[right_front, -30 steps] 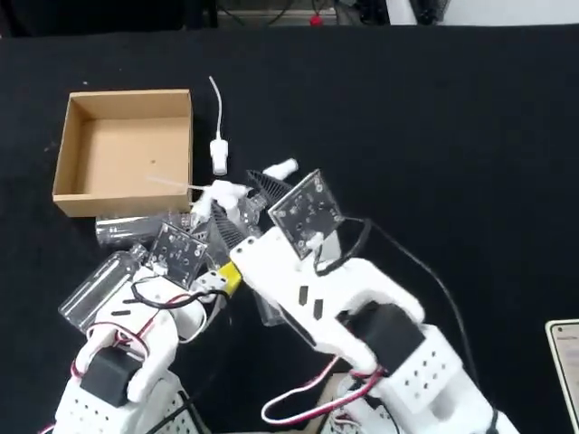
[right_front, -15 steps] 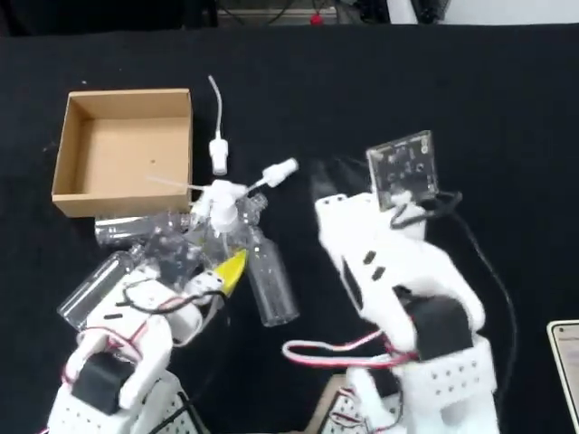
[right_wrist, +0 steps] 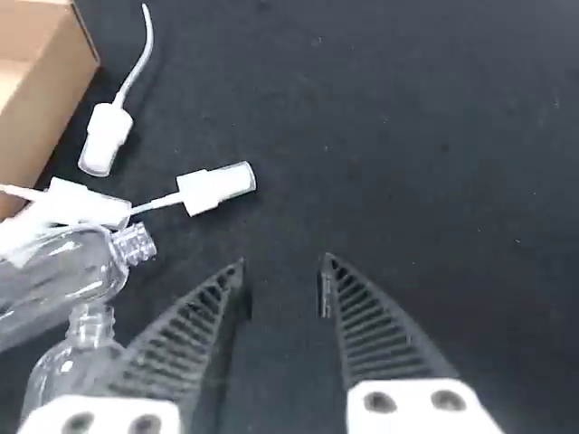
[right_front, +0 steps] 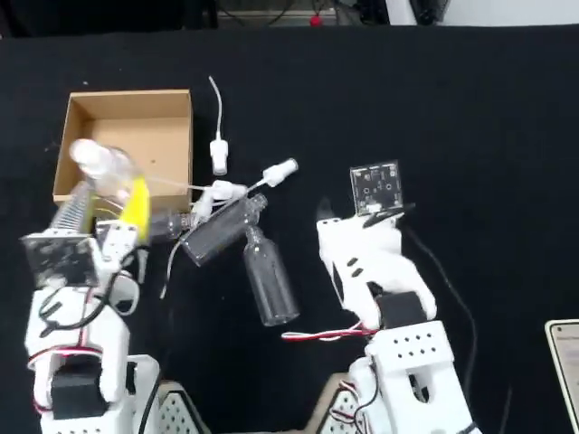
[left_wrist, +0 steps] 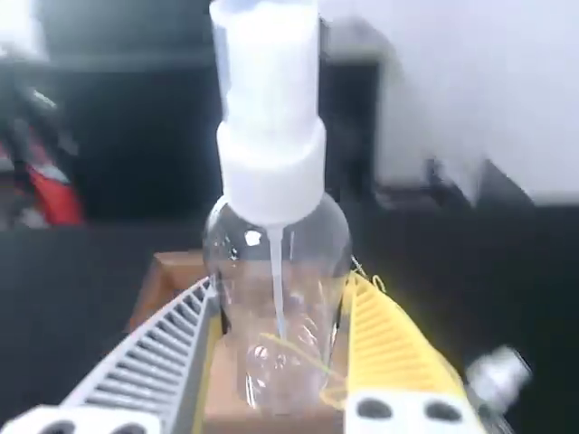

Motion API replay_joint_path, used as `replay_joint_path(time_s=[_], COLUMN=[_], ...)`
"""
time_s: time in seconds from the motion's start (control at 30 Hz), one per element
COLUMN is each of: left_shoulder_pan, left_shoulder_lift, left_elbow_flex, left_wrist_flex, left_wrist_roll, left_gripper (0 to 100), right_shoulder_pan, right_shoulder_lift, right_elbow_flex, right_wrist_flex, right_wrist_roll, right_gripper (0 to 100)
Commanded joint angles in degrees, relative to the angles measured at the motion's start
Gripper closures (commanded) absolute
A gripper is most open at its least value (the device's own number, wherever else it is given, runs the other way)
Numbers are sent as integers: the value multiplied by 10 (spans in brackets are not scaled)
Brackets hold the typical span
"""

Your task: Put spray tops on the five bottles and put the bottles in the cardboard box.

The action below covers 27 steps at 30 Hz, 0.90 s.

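My left gripper (right_front: 109, 188) is shut on a clear bottle (right_front: 101, 169) fitted with a white spray top (left_wrist: 269, 108). It holds the bottle in the air over the near edge of the cardboard box (right_front: 127, 108). In the left wrist view the bottle (left_wrist: 276, 298) stands upright between the grey and yellow fingers (left_wrist: 384, 348). My right gripper (right_wrist: 282, 271) is open, holding nothing, low over the black cloth to the right of the pile. Two uncapped bottles (right_front: 222, 228) (right_front: 270, 282) lie between the arms, and a third (right_front: 167, 222) lies partly hidden by them.
Loose spray tops lie beside the box: one with a long tube (right_front: 218, 152), one (right_front: 279, 172) nearest my right gripper, one (right_front: 222, 192) at the bottle necks. In the right wrist view the nearest top (right_wrist: 217, 185) lies ahead and to the left. A white card (right_front: 565, 348) sits at the right edge.
My left arm lifted the capped bottle out of the pile and swung it left to the box. My right arm drew back to the right, away from the bottles.
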Motion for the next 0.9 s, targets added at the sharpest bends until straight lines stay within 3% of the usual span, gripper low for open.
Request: replay_joint_path(time_s=[0.0,0.47,0.87], left_shoulder_pan=[-43,-60,-108], left_shoulder_lift=[17,541,825], left_elbow_flex=[6,-311,-319], left_wrist_flex=[-102,-132,-418], left_wrist_roll=[4,-1,-1], left_gripper=[924,923,923], right_shoulder_pan=[6,-11,-25], right_shoulder_lift=[4,3,3], right_elbow_flex=[1,50,50], right_wrist_flex=[-21,-75,-75], right_wrist_roll=[2,4,5], right_gripper=[877,877,877])
